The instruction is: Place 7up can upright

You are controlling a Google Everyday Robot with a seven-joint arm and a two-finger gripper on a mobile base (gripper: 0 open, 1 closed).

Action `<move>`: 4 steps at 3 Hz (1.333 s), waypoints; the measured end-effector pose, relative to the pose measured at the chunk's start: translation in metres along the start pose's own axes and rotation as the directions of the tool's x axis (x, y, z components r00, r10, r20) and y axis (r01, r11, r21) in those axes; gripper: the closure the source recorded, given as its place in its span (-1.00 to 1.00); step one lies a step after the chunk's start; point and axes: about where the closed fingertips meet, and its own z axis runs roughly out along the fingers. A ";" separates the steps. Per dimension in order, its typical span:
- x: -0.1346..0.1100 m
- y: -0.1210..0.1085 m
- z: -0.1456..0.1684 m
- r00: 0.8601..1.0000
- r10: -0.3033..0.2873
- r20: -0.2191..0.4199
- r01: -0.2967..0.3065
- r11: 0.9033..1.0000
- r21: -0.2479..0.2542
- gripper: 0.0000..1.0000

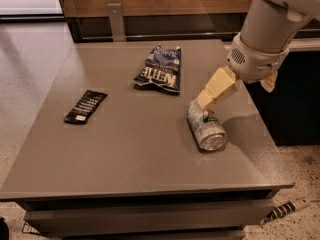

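The 7up can point(206, 127) lies on its side on the right part of the grey table point(130, 154), with one shiny end facing the front. My gripper point(225, 91) hangs just above and behind the can, coming in from the upper right. It is open and empty. One cream finger point(215, 90) points down-left, and its tip is at the can's far end. The other finger point(270, 82) shows only partly behind the wrist.
A dark blue chip bag point(160, 70) lies at the back middle of the table. A flat black packet point(85, 106) lies at the left. The table's right edge is close to the can. A dark cabinet point(300, 99) stands to the right.
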 end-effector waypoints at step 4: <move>-0.005 0.036 0.034 0.998 0.061 -0.021 -0.062 0.996 -0.061 -1.00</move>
